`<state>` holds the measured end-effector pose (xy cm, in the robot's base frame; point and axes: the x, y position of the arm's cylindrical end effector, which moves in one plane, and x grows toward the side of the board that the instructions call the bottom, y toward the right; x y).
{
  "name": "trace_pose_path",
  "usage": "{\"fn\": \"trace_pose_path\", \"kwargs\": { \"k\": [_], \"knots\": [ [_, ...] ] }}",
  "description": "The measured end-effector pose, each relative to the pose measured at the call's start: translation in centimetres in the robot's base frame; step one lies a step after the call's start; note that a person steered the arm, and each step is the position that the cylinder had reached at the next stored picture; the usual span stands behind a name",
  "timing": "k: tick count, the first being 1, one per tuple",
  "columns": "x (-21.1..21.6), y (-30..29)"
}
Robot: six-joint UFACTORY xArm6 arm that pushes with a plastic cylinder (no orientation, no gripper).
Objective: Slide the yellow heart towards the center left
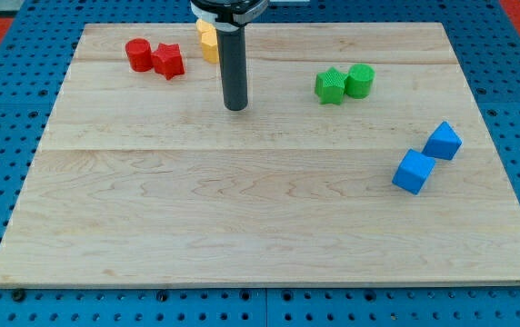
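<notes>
nearest me is the mostly bare near half of the surface (242, 236), with only a blue cube on it at the right. the yellow block (207, 41), which i take for the yellow heart though its shape is half hidden, sits at the far edge, just behind my rod. my tip (235, 106) rests on the wood a little nearer than it and slightly right, not touching. my tool is a plain rod, no jaws, holding nothing. left of the yellow one are a red cylinder (137, 54) and a red star (168, 61), touching. to the right sit a green star (330, 86) and green cylinder (360, 80); farther right, that blue cube and a blue triangular block. i judge the push not yet begun; the whole slide left and nearer remains.
</notes>
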<state>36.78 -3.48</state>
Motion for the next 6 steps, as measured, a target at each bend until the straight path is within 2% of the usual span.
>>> {"fn": "trace_pose_path", "kwargs": {
  "k": [1,2,3,5,6],
  "knots": [
    [-0.6,0.0],
    [-3.7,0.1],
    [-7.1,4.7],
    [-12.8,5.1],
    [-17.6,5.1]
  ]
}}
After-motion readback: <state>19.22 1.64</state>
